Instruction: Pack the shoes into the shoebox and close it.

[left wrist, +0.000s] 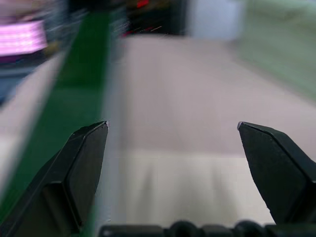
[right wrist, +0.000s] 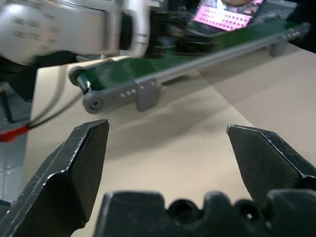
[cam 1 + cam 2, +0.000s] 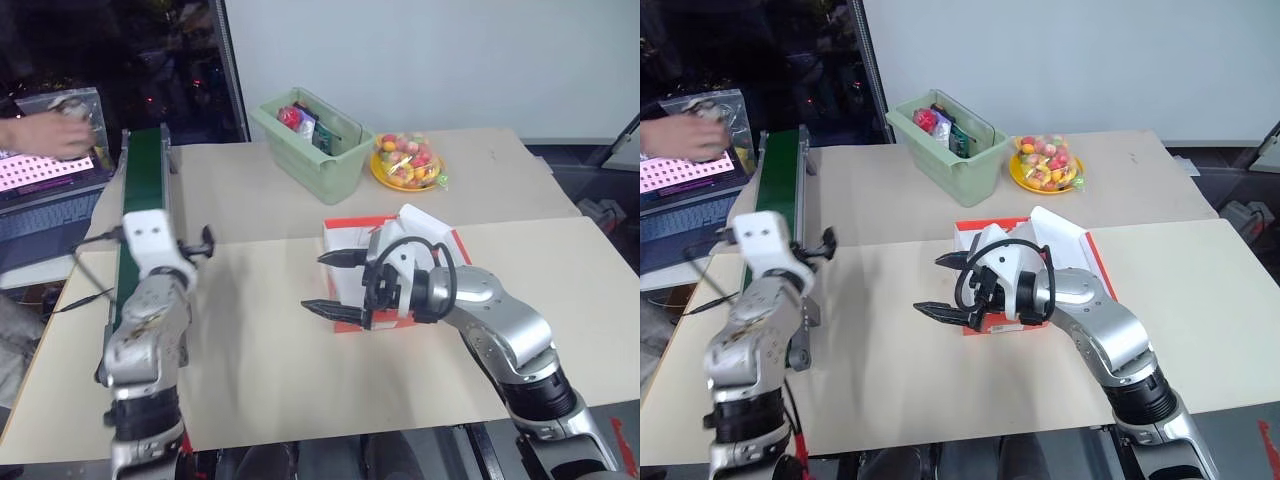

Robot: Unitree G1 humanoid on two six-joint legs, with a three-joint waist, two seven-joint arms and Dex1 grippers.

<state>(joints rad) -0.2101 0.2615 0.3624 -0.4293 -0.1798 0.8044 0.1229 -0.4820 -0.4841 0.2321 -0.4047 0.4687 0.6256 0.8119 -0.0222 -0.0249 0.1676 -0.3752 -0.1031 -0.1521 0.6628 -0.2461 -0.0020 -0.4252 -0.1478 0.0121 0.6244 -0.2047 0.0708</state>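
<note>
Both grippers spread wide and empty: right gripper [image 3: 328,283] hovers at the red-orange cardboard shoebox [image 3: 340,236] mid-table, left gripper [image 1: 173,143] sits beside the green conveyor belt [image 3: 143,180]. Can't spot the shoes; that arm could easily knock the box

One shoebox [image 3: 345,262], one green bin [image 3: 318,150], one fruit plate [image 3: 405,176]

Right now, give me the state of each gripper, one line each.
Left gripper: open, holding nothing.
Right gripper: open, holding nothing, in front of the shoebox.
</note>
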